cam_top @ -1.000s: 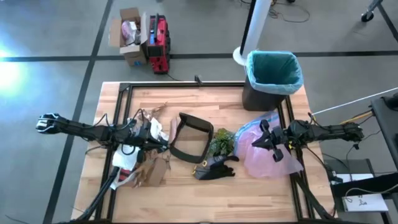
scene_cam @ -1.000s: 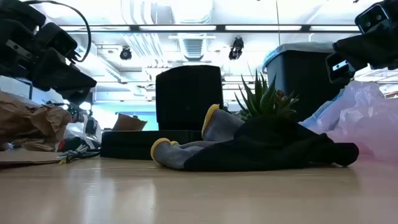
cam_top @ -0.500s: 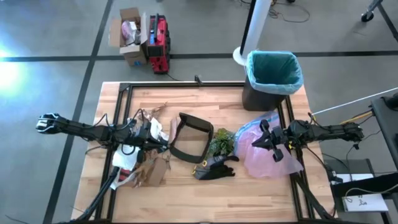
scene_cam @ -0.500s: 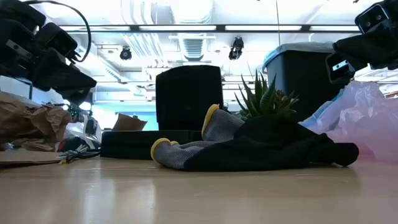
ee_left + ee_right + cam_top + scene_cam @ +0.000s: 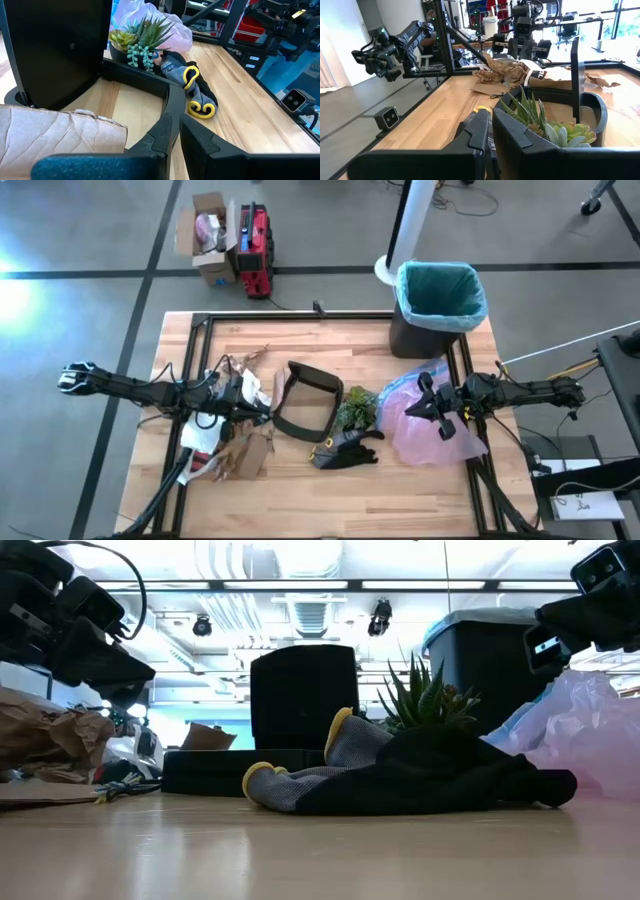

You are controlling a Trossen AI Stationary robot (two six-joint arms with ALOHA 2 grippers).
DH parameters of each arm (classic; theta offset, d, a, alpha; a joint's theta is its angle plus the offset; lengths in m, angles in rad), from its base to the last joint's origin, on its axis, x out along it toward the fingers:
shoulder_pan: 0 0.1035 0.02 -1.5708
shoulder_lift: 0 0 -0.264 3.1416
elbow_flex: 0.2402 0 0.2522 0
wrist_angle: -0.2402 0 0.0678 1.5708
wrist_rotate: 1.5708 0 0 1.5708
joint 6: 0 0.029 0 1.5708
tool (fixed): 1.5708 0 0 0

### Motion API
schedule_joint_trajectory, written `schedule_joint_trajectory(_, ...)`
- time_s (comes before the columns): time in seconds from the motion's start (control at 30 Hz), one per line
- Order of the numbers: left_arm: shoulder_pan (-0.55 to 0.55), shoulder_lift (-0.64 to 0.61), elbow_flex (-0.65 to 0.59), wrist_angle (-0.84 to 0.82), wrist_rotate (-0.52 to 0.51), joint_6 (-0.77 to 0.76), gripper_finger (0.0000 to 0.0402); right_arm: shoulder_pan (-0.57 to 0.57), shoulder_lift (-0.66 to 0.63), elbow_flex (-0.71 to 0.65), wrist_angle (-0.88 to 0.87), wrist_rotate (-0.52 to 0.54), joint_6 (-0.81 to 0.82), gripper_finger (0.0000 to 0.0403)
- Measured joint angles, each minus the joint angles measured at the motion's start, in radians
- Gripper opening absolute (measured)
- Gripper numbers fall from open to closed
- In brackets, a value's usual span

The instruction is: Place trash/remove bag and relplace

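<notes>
A black frame (image 5: 305, 400), a plant tuft (image 5: 357, 410) and a glove (image 5: 345, 448) sat mid-surface, between the arms. Nothing had shifted from a second before. Left gripper (image 5: 262, 411) hovered by the brown paper trash (image 5: 245, 455), fingers together, empty. Right gripper (image 5: 412, 408) hung over the pink bag (image 5: 435, 430), fingers together. The teal bag (image 5: 441, 292) lined the bin (image 5: 425, 335).

I see the trash (image 5: 238, 448), crumpled brown paper and white scraps, lying in a loose heap on the left part of the table. The teal bag (image 5: 441, 293) lines the black bin, its edge folded over the rim.
</notes>
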Motion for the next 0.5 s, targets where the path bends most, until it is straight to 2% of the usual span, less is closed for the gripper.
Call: schedule_joint_trajectory(0.5,0.000,0.000,0.000,0.000,0.000,0.000,0.0020,0.000,0.000,0.000,0.000,0.000,0.000,0.0014)
